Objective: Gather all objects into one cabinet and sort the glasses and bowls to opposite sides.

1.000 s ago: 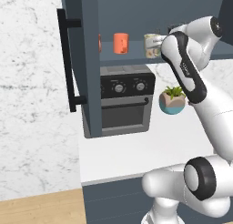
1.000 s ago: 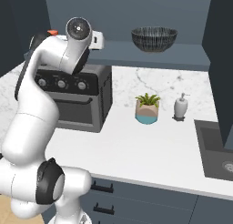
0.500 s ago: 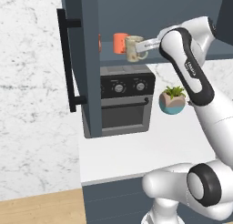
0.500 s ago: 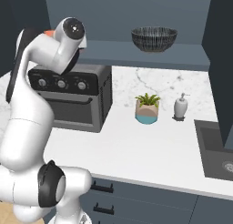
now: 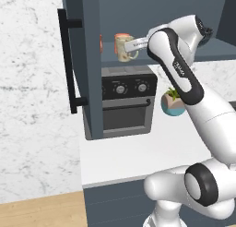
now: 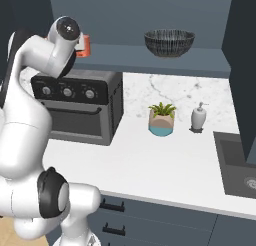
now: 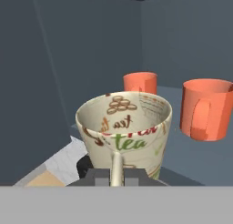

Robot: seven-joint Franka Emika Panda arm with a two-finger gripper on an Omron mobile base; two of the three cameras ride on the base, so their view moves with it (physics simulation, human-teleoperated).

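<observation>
End effector (image 7: pixel 117 175) clamps beige cup (image 7: pixel 124 133); orange cups (image 7: pixel 207 109) beyond.

Lighting: even, soft, rendered; cabinet interior (image 7: pixel 68 59) dim toward 12 o'clock. Shadows faint. No glare, no lens distortion. Slight pixel softness.

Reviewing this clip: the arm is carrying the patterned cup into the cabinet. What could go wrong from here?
1. The gripper pinches the beige cup only by its thin handle, so the cup might swing or slip when set down.
2. Two orange cups already stand close ahead on the shelf; pushing further in could knock one over.
3. The open cabinet door hangs beside the arm's path, so a wide pull-back might clip it.
</observation>
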